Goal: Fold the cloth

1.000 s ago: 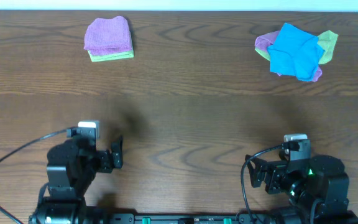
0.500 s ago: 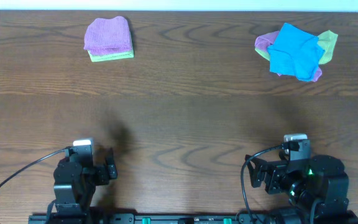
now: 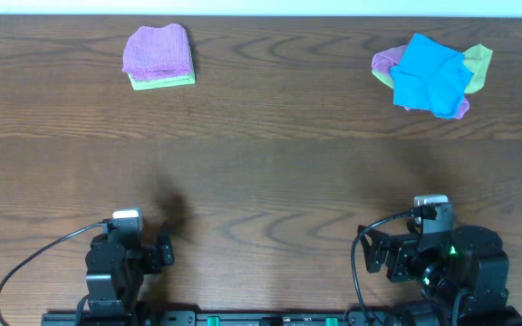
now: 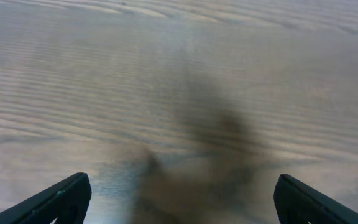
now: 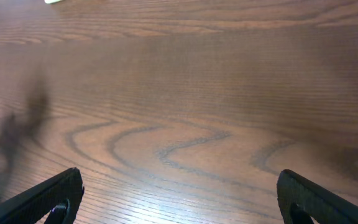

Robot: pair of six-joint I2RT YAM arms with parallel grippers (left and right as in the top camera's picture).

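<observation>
- Overhead: we log a wood-grain table (image 3: pixel 270 181). The blue cloth (image 3: pixel 430 72) lies loose and rumpled at the far right of it, on top of a pink cloth (image 3: pixel 384 63) and a yellow-green cloth (image 3: pixel 480 63) whose edges stick out from under it.
- Overhead: at the far left sits a purple cloth (image 3: pixel 157 47), folded into a neat pad and stacked on a folded green cloth (image 3: pixel 163 81). It lies well apart from the blue one.
- Overhead: the left gripper (image 3: pixel 163 252) sits at the near edge on the left side and the right gripper (image 3: pixel 371 254) at the near edge on the right side. Both are well apart from every cloth. From this height we cannot tell how their jaws stand.
- Overhead: a black cable (image 3: pixel 34 258) loops out from the left arm.
- Left wrist: the two dark fingertips (image 4: pixel 64 199) show at the bottom corners, spread wide. Between them is only bare wood with a dark shadow (image 4: pixel 219 134) on it. No cloth shows in this view.
- Right wrist: the fingertips (image 5: pixel 51 200) are likewise spread to the bottom corners, over bare wood grain and gripping nothing. A faint shadow falls at the left edge. A sliver of pale green cloth shows at the top edge, towards the left.
</observation>
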